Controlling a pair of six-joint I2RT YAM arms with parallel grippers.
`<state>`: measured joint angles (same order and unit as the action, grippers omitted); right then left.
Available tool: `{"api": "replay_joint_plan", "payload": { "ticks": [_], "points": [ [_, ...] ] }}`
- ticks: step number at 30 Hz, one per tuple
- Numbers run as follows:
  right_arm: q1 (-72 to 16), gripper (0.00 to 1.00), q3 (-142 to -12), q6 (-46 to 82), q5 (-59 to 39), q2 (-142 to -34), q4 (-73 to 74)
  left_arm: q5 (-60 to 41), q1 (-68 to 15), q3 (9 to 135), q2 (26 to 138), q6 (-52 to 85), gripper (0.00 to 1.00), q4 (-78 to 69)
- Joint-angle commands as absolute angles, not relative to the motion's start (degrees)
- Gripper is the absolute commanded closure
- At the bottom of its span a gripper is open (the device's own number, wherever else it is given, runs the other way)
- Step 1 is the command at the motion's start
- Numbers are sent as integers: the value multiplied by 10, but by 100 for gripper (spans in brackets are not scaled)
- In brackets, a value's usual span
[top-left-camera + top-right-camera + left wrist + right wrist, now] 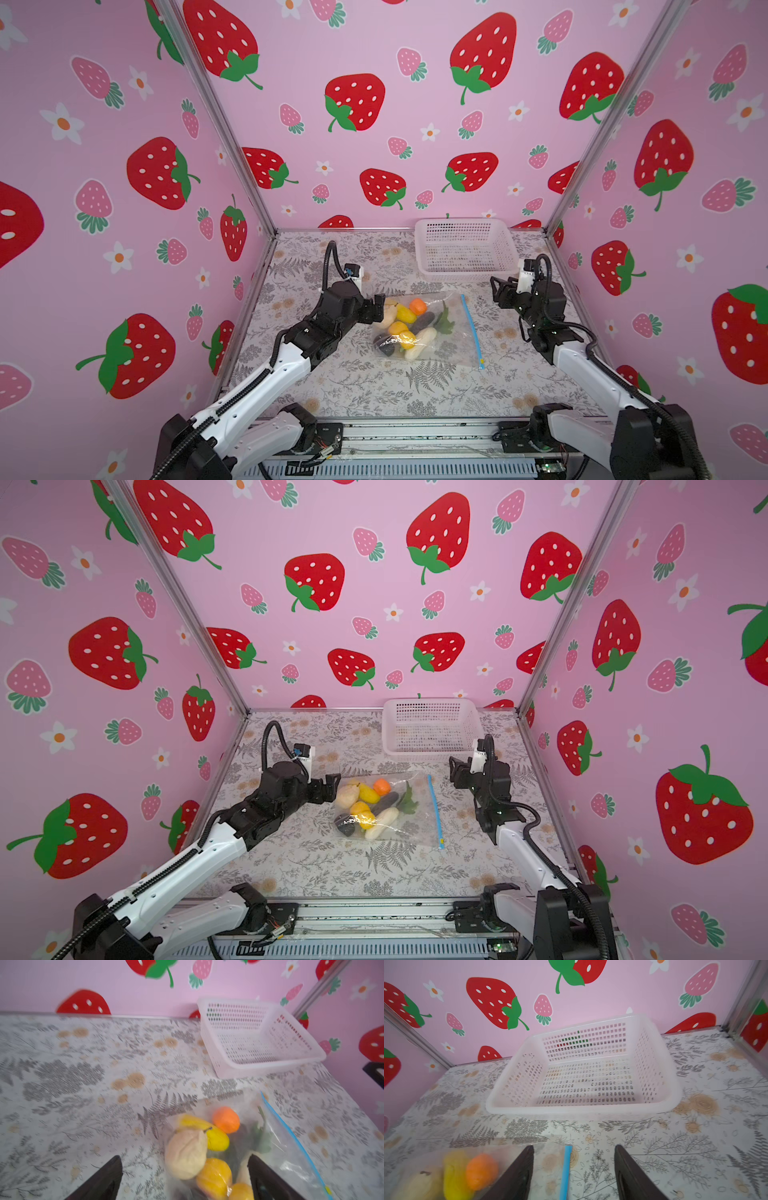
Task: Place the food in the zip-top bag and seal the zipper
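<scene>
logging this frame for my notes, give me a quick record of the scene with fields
food: all visible pieces inside the bag
zip-top bag: lying mid-table
zipper: blue strip on the bag edge nearest the right gripper; sealed or not, cannot tell
left gripper: open, at the bag's opposite end
right gripper: open, holding nothing, apart from the bag
basket: far right, no food seen inside

Clear bag (455,334) with light blue zipper (471,328); white perforated basket (459,271); pink strawberry-print walls (291,62); grey fern-print table (374,388)

no readable text, labels or numbers anywhere.
</scene>
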<state>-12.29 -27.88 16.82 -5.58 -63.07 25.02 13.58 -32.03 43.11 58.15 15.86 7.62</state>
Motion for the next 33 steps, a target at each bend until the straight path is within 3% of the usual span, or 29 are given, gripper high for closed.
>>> {"api": "replay_joint_plan", "payload": {
  "ticks": [1,6,16,23,25,33],
  "points": [
    [-121,36,-243,63,32,-628,386,260,-299,388,586,66,2,-13],
    [-121,36,-220,14,88,-667,434,228,-216,384,623,68,2,-15],
    [-117,35,-122,-35,153,-748,684,185,-121,286,703,0,4,-198],
    [-97,33,-133,-19,125,-747,657,45,-40,313,801,-23,8,-244],
    [-95,29,-116,-14,121,-743,671,41,-29,316,824,-24,8,-263],
    [-95,30,-86,-13,123,-764,733,11,-5,245,871,-1,11,-456]
  ]
}}
